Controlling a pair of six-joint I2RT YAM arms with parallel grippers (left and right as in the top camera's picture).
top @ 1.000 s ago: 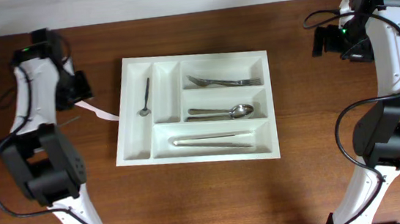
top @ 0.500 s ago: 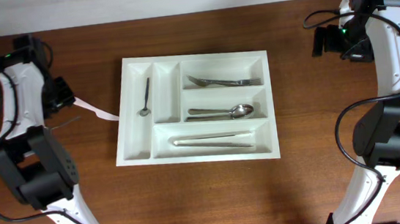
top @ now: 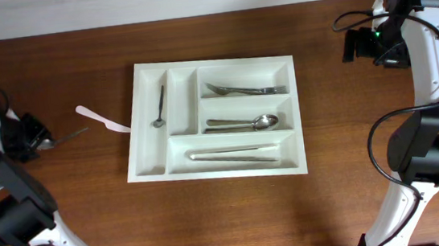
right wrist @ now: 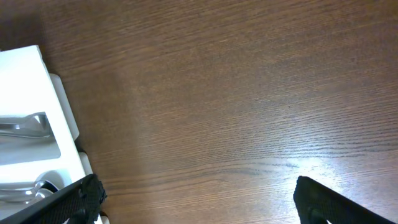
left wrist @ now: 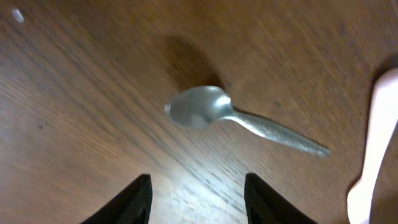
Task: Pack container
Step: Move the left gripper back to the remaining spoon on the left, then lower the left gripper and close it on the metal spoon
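The white five-compartment container [top: 232, 173] lies mid-table. It holds a small spoon [top: 159, 107], a fork [top: 240, 88], a large spoon [top: 244, 123] and two long knives [top: 235, 154]. A white plastic utensil [top: 102, 120] lies on the table, its end touching the container's left edge. A small metal spoon [top: 71, 136] lies further left, and it also shows in the left wrist view [left wrist: 230, 115]. My left gripper [top: 37, 140] is open and empty just left of that spoon [left wrist: 196, 199]. My right gripper [top: 356, 45] is open and empty at the far right [right wrist: 199, 199].
The white utensil shows at the right edge of the left wrist view [left wrist: 373, 155]. The container's corner [right wrist: 31, 112] shows at the left of the right wrist view. Bare wooden table lies around the container. The arms' bases stand at the front left and front right.
My left arm has swung left, away from the container, uncovering the white utensil and the small metal spoon on the table. The right arm has not moved.
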